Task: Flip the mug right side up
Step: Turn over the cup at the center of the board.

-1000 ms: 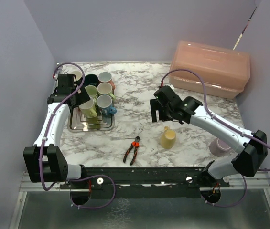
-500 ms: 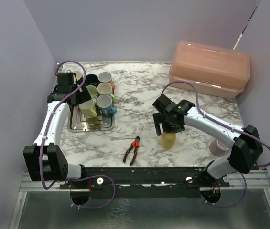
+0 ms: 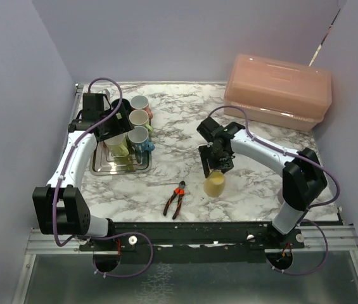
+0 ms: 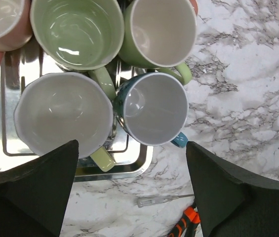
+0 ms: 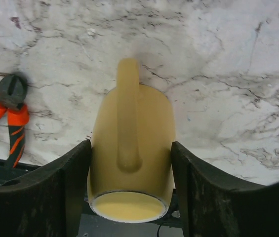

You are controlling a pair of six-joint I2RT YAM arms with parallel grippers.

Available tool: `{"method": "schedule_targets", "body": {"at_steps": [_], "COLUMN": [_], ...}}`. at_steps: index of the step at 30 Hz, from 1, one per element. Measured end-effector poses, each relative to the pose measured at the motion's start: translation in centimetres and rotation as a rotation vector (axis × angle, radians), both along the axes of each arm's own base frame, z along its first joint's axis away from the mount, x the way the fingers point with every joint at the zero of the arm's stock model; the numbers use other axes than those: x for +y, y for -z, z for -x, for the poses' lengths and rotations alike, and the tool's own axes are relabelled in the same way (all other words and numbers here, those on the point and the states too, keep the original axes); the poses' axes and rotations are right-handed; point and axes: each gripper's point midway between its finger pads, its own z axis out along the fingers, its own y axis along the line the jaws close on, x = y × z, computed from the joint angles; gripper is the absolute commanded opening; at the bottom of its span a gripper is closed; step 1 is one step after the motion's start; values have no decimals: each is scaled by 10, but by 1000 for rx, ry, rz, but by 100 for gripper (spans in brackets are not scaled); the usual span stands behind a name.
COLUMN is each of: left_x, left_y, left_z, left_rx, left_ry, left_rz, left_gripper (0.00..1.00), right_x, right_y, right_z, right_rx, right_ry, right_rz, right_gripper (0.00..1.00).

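The yellow mug (image 5: 132, 153) sits between the fingers of my right gripper (image 5: 131, 148), and both fingers press on its sides. Its flat base faces the wrist camera and its handle runs along the top. In the top view the mug (image 3: 215, 184) is in the front middle of the marble table, upside down with its base facing up, under the right gripper (image 3: 215, 167). My left gripper (image 3: 112, 123) hangs open over the mugs in the metal tray (image 3: 120, 167). It holds nothing, and its fingers (image 4: 45, 182) are wide apart.
Orange-handled pliers (image 3: 175, 199) lie just left of the mug, and a thin clear rod (image 4: 164, 199) lies above them. Several upright mugs (image 4: 151, 108) fill the tray at the back left. A pink lidded box (image 3: 278, 90) stands at the back right.
My right gripper came down toward the near edge, and its jaws closed onto the yellow mug, which shifted slightly left. The left gripper drifted a little over the tray.
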Motion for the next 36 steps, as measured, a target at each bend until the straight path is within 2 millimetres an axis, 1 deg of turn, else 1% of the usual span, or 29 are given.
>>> {"method": "schedule_targets", "body": {"at_steps": [2, 6, 10, 13, 14, 15, 18, 19, 22, 28, 34, 36], "left_x": [-8, -18, -29, -37, -41, -45, -59, -61, -67, -67, -66, -65], "left_y": [-1, -1, 0, 2, 3, 4, 8, 9, 10, 2, 1, 1], "left_z": [0, 2, 4, 5, 6, 6, 8, 9, 10, 6, 5, 4], "left_rx": [-4, -4, 1, 7, 11, 14, 25, 27, 31, 10, 8, 8], "left_ry": [27, 72, 113, 142, 155, 165, 204, 211, 228, 225, 219, 217], "left_rz": [12, 30, 46, 56, 58, 60, 62, 62, 63, 61, 56, 55], "left_gripper": [89, 89, 89, 88, 89, 88, 88, 88, 89, 88, 88, 88], "right_x": [9, 24, 35, 43, 47, 48, 53, 54, 53, 49, 49, 49], "right_y": [-2, -3, -5, -7, -9, -8, -9, -9, -7, 4, 4, 5], "right_z": [-4, -11, -18, -26, -30, -32, -37, -38, -39, -31, -20, -18], "right_rx": [10, 21, 27, 18, 8, 10, 2, 0, 4, 63, 110, 118], "right_ry": [-37, -92, -136, -155, -161, -166, -176, -181, -201, -247, -288, -300], "right_rz": [-26, -65, -94, -107, -115, -115, -120, -121, -113, -91, -103, -102], "right_gripper": [54, 35, 25, 18, 17, 18, 36, 40, 45, 45, 36, 35]}}
